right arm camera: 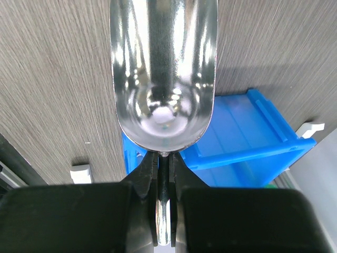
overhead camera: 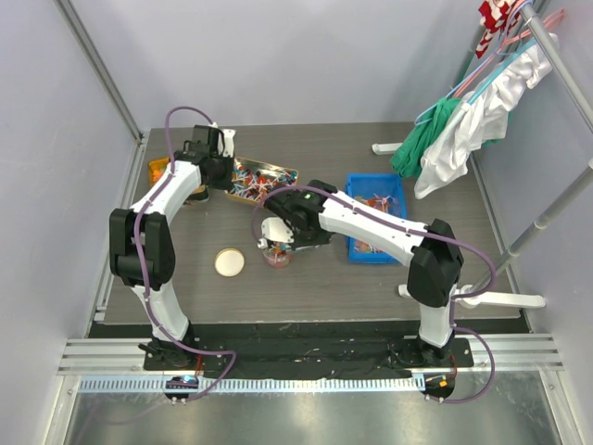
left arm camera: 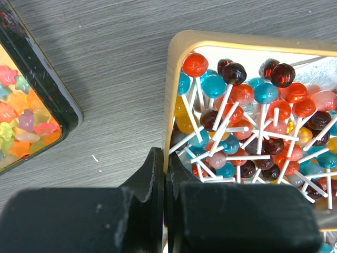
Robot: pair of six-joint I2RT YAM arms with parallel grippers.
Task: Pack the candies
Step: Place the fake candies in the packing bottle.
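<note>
Top external view: the left claw point(overhead camera: 220, 176) is seen at the near-left corner of a shallow tray point(overhead camera: 278, 169) filled with lollipops point(overhead camera: 255, 178), and an orange-filled tray point(overhead camera: 161, 169) lies just to the claw's left. The right claw point(overhead camera: 280, 243) is held above a small reddish container point(overhead camera: 276, 259), whose details are too small to be told. A round white lid point(overhead camera: 229, 262) lies on the desk point(overhead camera: 315, 287) to the left of that claw, and a blue bin point(overhead camera: 375, 178) holding loose candies point(overhead camera: 380, 199) is placed to its right. Left wrist view: the left claw point(left arm camera: 165, 158) is closed narrowly on the tan rim of the tray point(left arm camera: 171, 79). The lollipops point(left arm camera: 247, 121), red, blue, dark and orange on white sticks, are piled ahead and to the right of the claw, while star-shaped sweets point(left arm camera: 16, 121) are seen in a black tray point(left arm camera: 47, 89) to its left. Right wrist view: the right claw point(right arm camera: 164, 163) is clamped on the handle of a shiny metal scoop point(right arm camera: 163, 68), whose bowl is extended straight ahead, with the blue bin point(right arm camera: 237, 153) seen beneath and to the right.
</note>
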